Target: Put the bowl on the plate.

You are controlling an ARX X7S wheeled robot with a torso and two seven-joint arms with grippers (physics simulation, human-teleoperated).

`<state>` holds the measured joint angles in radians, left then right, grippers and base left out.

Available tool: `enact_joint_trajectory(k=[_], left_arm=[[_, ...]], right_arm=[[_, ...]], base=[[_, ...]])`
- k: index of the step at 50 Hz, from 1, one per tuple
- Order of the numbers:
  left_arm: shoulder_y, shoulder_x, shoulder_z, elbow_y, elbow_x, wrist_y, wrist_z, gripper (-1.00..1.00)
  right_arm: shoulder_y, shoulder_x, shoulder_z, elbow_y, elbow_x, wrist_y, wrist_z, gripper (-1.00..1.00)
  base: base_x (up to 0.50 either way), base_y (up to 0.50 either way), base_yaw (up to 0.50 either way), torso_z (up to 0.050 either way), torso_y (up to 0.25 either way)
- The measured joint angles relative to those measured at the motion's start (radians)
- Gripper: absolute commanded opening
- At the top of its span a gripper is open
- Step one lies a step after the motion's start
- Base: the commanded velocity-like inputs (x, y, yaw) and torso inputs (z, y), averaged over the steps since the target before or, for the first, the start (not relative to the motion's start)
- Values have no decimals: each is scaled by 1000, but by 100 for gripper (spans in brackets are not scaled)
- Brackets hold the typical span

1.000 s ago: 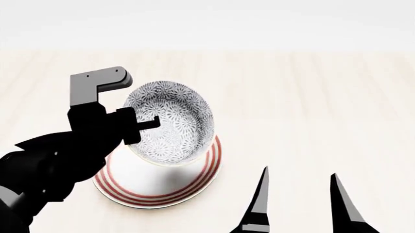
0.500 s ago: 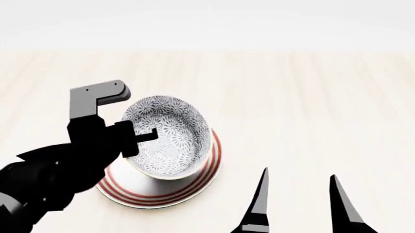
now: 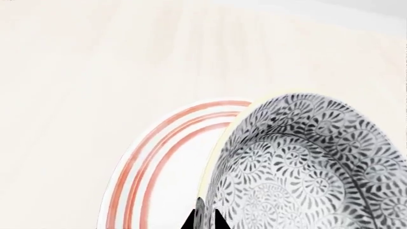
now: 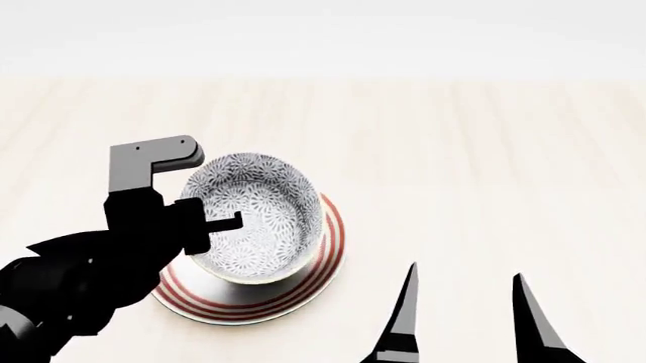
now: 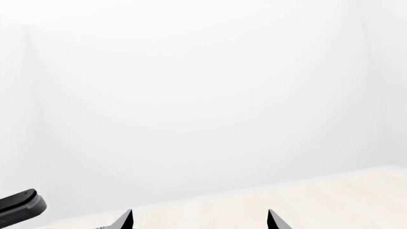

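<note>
The grey-blue floral bowl (image 4: 257,219) sits low over the red-ringed white plate (image 4: 323,257), its base down on or just above the plate's middle; I cannot tell whether they touch. My left gripper (image 4: 217,223) is shut on the bowl's near-left rim, one finger inside and one outside. In the left wrist view the bowl (image 3: 305,162) fills the frame beside the plate's rings (image 3: 152,157), with the rim pinched between my left gripper's (image 3: 205,220) tips. My right gripper (image 4: 462,283) stands open at the lower right with nothing between its fingers (image 5: 272,218).
The pale wooden table (image 4: 485,151) stretches around the plate to a white wall behind. The right wrist view shows mostly white wall and a strip of the table (image 5: 330,200).
My left gripper has lowered the bowl toward the plate and levelled it somewhat. The right gripper has not moved.
</note>
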<state>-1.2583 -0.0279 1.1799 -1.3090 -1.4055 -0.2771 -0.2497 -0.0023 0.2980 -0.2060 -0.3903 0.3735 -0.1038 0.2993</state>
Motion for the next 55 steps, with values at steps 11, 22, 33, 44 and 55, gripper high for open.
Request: enact_joint_trajectory(k=[11, 22, 33, 44, 55], left_arm=[[-18, 5, 117, 10, 18, 80, -16, 100], [-24, 7, 229, 19, 39, 159, -52, 100], [-21, -26, 298, 87, 72, 228, -114, 100], [-4, -284, 349, 521, 146, 309, -366, 100], [61, -555, 368, 866, 213, 400, -581, 100]], right_arm=[[0, 3, -5, 4, 1, -4, 1, 100], [-2, 6, -11, 5, 0, -6, 4, 100], [-2, 9, -16, 6, 2, -8, 6, 100], [-3, 12, -23, 1, 1, -5, 10, 100], [-3, 14, -35, -5, -7, -2, 15, 100]], base=[[0, 0, 0, 0, 0], [0, 0, 0, 0, 0], [0, 0, 0, 0, 0], [0, 0, 0, 0, 0], [0, 0, 0, 0, 0]])
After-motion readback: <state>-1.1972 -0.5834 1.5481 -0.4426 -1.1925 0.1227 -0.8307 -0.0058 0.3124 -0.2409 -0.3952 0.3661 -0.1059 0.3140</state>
